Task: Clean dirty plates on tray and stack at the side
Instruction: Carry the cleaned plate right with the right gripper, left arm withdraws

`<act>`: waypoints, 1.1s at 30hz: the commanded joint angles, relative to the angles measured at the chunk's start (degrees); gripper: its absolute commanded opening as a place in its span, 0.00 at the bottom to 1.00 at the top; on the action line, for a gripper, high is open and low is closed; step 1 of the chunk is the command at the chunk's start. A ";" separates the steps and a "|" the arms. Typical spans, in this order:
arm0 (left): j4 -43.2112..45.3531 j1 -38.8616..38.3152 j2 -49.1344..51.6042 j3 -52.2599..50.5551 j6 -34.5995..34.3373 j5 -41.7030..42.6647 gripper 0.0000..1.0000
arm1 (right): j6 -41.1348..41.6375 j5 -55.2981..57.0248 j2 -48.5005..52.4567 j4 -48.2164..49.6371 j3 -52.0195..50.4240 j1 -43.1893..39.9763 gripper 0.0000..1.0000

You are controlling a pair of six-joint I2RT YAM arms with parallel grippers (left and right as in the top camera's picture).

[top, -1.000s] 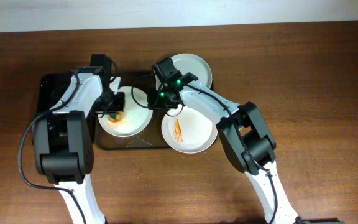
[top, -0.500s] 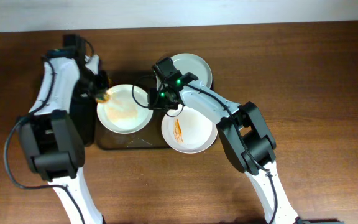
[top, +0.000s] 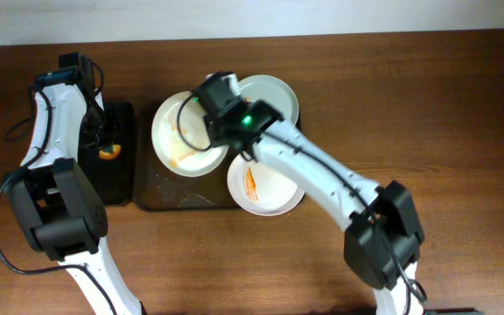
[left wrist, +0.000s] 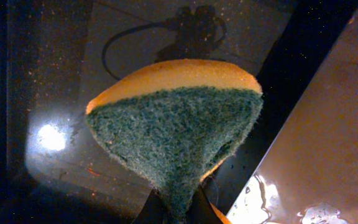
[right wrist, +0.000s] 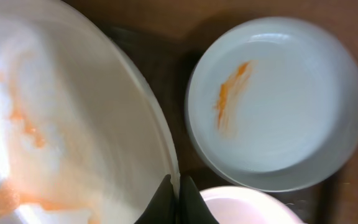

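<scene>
My right gripper (top: 210,122) (right wrist: 175,198) is shut on the rim of a white plate (top: 182,133) (right wrist: 67,124) with faint orange smears, held tilted over the dark tray (top: 160,197). A second white plate (top: 265,182) (right wrist: 278,99) with an orange streak lies at the tray's right end. A third white plate (top: 274,94) (right wrist: 247,208) sits on the table behind it. My left gripper (top: 108,144) (left wrist: 174,211) is shut on a folded yellow-and-green sponge (top: 108,152) (left wrist: 176,124), held over the black tray (top: 121,175) at the left.
The wet dark tray floor (left wrist: 328,124) shows at the right of the left wrist view. Brown wooden table (top: 444,114) spreads to the right of the plates.
My left gripper carried the sponge off the plate, left to the black tray. My right gripper lifted and tilted the smeared plate, moving it up and back.
</scene>
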 commanded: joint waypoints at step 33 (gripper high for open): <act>0.31 -0.24 -1.01 -0.44 -0.94 0.26 0.01 | -3.26 -20.96 -17.92 -12.50 0.11 -18.32 0.04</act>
